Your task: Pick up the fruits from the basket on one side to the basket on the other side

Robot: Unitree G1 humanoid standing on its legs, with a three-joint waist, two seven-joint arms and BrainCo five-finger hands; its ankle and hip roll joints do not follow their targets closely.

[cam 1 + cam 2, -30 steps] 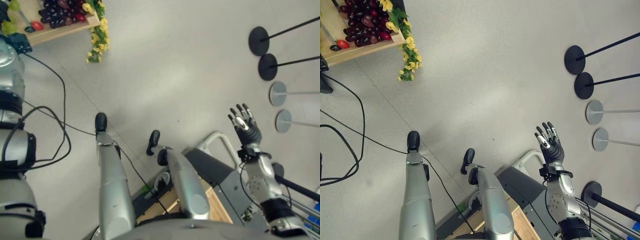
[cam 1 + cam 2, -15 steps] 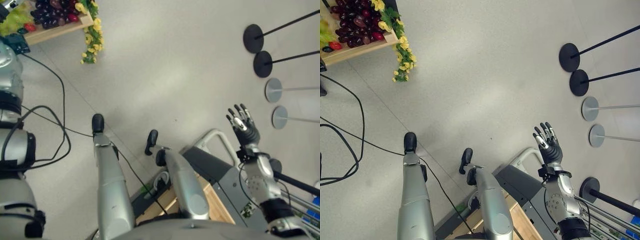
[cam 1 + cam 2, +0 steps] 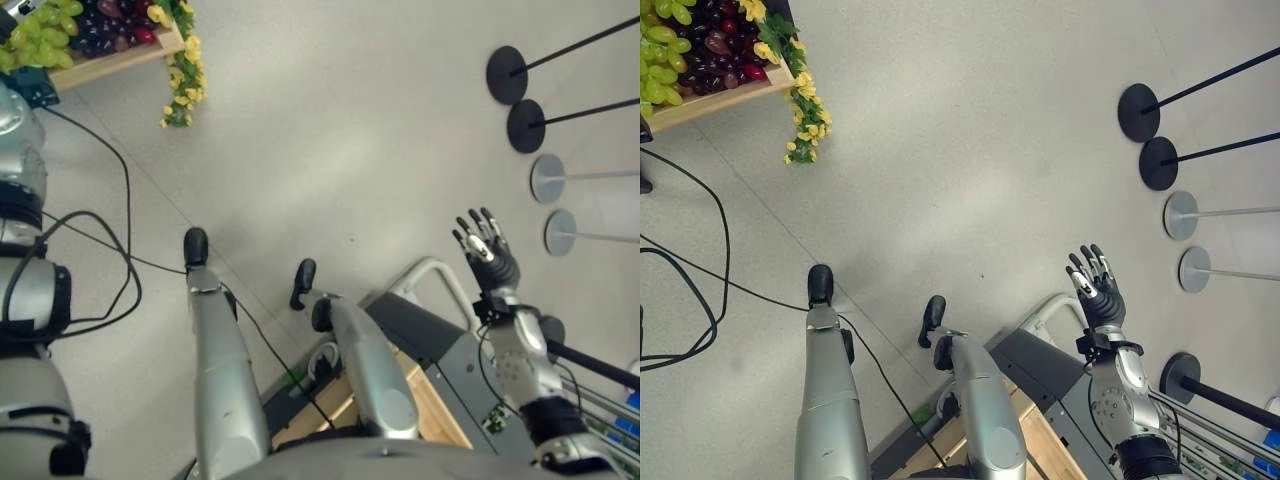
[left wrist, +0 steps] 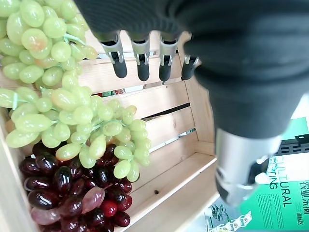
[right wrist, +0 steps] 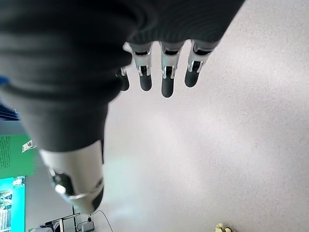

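Observation:
A wooden crate (image 3: 110, 62) stands at the far left raised off the floor. It holds a bunch of green grapes (image 3: 35, 35) beside dark purple grapes (image 3: 105, 25). In the left wrist view my left hand (image 4: 142, 63) hovers over the crate (image 4: 159, 96) with straight fingers and holds nothing. Just past its fingertips lie the green grapes (image 4: 63, 96), on top of the dark grapes (image 4: 72, 188). My right hand (image 3: 487, 250) is raised over bare floor at the right, open and empty, fingers (image 5: 166, 72) spread straight.
A garland of yellow flowers (image 3: 185, 80) hangs off the crate's near corner. Several round stand bases (image 3: 510, 75) with poles line the right side. A grey cart frame (image 3: 430, 330) sits below my right hand.
A bunch of green grapes now lies in the crate's left part, where a red fruit showed a second ago. The camera shifted slightly. My right hand has stayed put.

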